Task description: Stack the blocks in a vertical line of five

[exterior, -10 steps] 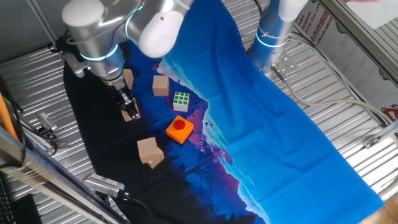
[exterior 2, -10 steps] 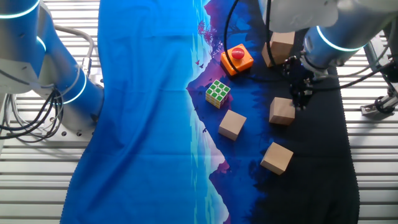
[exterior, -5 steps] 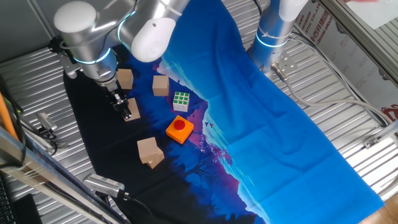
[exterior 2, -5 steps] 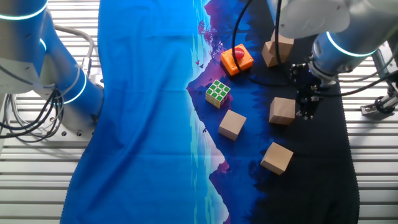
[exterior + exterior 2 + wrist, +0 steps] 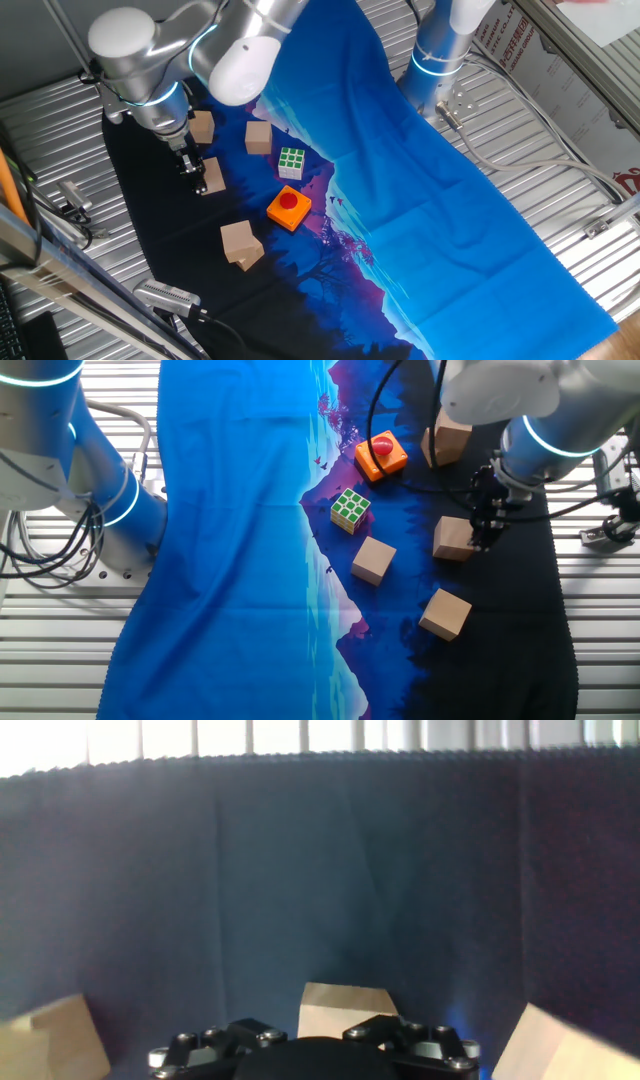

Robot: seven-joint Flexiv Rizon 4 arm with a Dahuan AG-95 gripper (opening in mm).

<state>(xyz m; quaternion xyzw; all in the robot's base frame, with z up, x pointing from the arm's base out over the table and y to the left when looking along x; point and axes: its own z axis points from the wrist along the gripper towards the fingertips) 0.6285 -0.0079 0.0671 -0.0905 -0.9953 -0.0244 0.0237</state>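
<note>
Orange button block and puzzle cube crowd the blocks.

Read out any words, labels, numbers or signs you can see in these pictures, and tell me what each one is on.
Red print on the white sheet at the table's far edge, beside the second arm's base: too small and blurred to read.
Red marks on the white surface at the right edge: cut off, unreadable.
Wooden blocks, puzzle cube, orange button block, blue cloth: no text.

End effector fingertips cut off in hand view.
</note>
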